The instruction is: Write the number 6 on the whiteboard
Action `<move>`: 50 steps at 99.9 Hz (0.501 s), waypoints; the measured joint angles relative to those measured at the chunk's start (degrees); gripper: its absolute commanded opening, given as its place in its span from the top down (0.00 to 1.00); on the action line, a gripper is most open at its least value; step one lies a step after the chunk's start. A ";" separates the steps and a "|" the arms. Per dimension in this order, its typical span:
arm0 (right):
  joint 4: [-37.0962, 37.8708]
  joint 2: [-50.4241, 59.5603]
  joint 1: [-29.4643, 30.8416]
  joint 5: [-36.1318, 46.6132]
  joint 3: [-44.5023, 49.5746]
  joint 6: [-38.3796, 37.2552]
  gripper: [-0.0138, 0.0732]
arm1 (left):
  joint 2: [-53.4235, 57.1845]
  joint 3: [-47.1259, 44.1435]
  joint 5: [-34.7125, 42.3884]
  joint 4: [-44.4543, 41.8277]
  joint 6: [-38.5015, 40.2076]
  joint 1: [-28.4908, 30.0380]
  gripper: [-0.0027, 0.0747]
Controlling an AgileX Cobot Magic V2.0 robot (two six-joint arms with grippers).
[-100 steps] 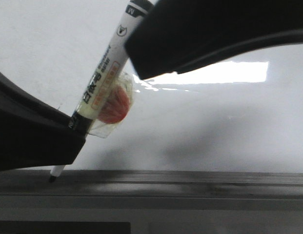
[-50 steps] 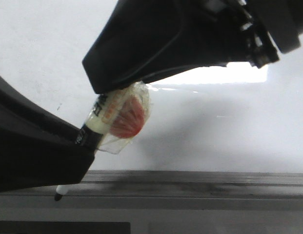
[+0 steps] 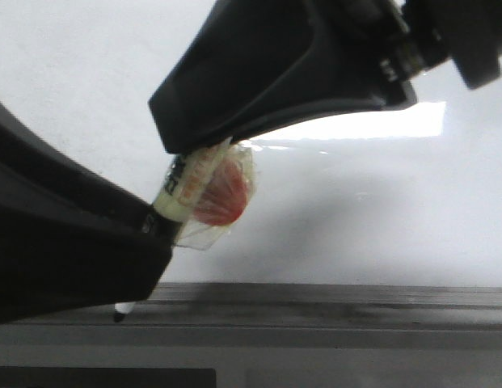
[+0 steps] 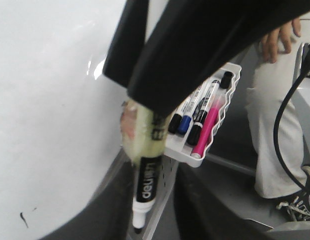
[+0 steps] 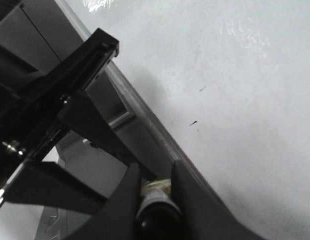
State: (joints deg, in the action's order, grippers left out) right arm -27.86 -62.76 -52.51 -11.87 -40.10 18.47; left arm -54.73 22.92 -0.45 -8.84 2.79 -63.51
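Low at the near left of the front view, a marker (image 3: 186, 187) slants with its black tip pointing down over the dark grey ledge (image 3: 331, 303) that edges the whiteboard (image 3: 380, 210). Both grippers hold it. The left gripper (image 3: 145, 234) is clamped on the lower barrel, just above the tip, and the right gripper (image 3: 204, 144) is closed on the upper barrel. Between the two grips, crumpled clear tape with a red patch (image 3: 225, 192) wraps the barrel. The right wrist view shows that gripper's two fingers (image 5: 126, 197) pressed against either side of the marker's end. On the whiteboard, a bright rectangular glare lies to the right. Only tiny black ticks (image 5: 193, 123) mark the white surface; I cannot see the number 6 in any view. Beside the board, in the left wrist view, a white tray (image 4: 233, 75) holds black, blue and pink markers (image 4: 207, 125), and a person in pale trousers (image 4: 272, 115) stands beyond it.
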 measured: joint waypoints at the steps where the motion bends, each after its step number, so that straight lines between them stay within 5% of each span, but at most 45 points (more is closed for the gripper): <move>1: 0.00 0.00 0.11 0.00 0.00 0.00 0.92 | 0.00 0.00 0.02 0.00 0.00 0.00 0.49; 32: 0.00 0.56 1.83 -0.30 -0.49 0.13 0.92 | 7.45 0.00 0.45 0.84 0.00 4.85 0.47; 50: 0.00 2.94 6.24 -0.87 -3.74 0.13 0.92 | 15.94 0.00 -0.27 5.85 0.00 13.44 0.61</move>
State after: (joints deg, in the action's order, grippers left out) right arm -27.86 -59.82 -46.27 -12.74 -43.84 18.59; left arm -38.79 22.92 -0.72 -2.99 2.79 -50.06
